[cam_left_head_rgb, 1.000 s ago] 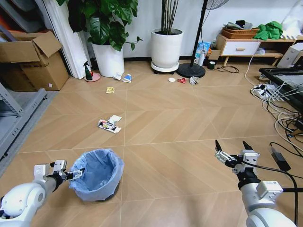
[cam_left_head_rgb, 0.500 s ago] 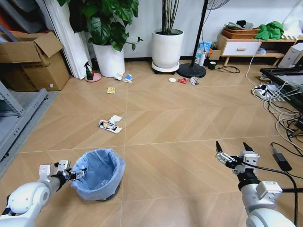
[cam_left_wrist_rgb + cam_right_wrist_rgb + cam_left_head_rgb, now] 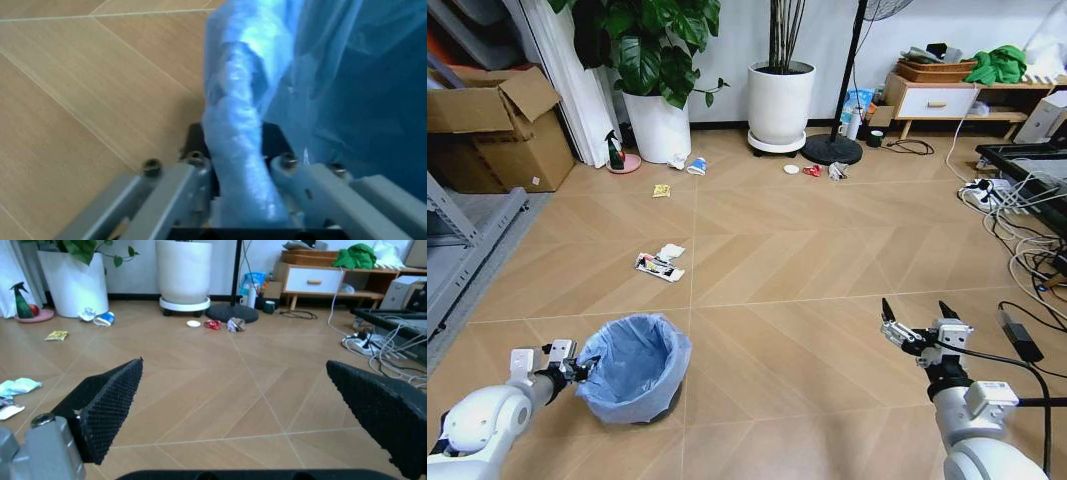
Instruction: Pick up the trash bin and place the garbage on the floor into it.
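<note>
Tan wood-look floor (image 3: 807, 260) in a herringbone pattern, carrying everything here. Near the front stands the trash bin (image 3: 635, 367) with its crinkled blue liner. Beyond it lie a printed snack wrapper (image 3: 658, 267) and crumpled white paper (image 3: 669, 251), touching. Farther back: a yellow packet (image 3: 660, 190), a crushed blue-white cup (image 3: 695, 166), a white round lid (image 3: 790, 169) and a red wrapper (image 3: 812, 171). Two white plant pots (image 3: 780, 103), a cardboard box (image 3: 497, 130) and tangled cables (image 3: 1017, 215) sit along the edges.

cardboard box (image 3: 497, 125) far left | two white plant pots (image 3: 779, 103) by wall | cables (image 3: 1017, 215) right
</note>
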Robot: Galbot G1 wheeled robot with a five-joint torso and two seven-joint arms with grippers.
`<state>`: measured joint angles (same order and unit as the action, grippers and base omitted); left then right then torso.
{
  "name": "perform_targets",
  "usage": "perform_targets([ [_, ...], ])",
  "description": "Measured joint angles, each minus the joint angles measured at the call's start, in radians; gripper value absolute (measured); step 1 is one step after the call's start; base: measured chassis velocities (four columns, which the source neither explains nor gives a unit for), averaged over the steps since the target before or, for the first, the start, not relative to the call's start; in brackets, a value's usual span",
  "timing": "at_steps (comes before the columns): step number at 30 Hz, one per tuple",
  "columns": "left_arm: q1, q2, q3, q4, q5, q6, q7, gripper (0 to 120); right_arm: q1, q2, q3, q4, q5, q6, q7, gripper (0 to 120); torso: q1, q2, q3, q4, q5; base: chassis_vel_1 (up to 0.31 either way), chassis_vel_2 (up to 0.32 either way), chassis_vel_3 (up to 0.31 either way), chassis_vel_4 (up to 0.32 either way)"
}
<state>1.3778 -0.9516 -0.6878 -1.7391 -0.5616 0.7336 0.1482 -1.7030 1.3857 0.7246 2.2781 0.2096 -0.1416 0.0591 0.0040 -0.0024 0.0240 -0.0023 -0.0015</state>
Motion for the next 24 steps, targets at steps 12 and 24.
perform_targets([
  [12, 0.022, 0.003, -0.029, -0.05, -0.013, 0.002, 0.001, 0, 0.001, -0.002, 0.002, 0.002, 0.003, -0.005, 0.005, 100, 0.0, 0.0, 0.0, 0.0001, 0.0003, 0.0, 0.0, 0.0, 0.0],
  [24, 0.088, -0.055, -0.14, -0.219, -0.145, -0.024, -0.088, 0, 0.031, -0.023, 0.012, 0.033, 0.045, -0.049, 0.025, 100, 0.0, 0.0, 0.0, 0.0, 0.0007, 0.0, 0.0, 0.0, 0.0],
])
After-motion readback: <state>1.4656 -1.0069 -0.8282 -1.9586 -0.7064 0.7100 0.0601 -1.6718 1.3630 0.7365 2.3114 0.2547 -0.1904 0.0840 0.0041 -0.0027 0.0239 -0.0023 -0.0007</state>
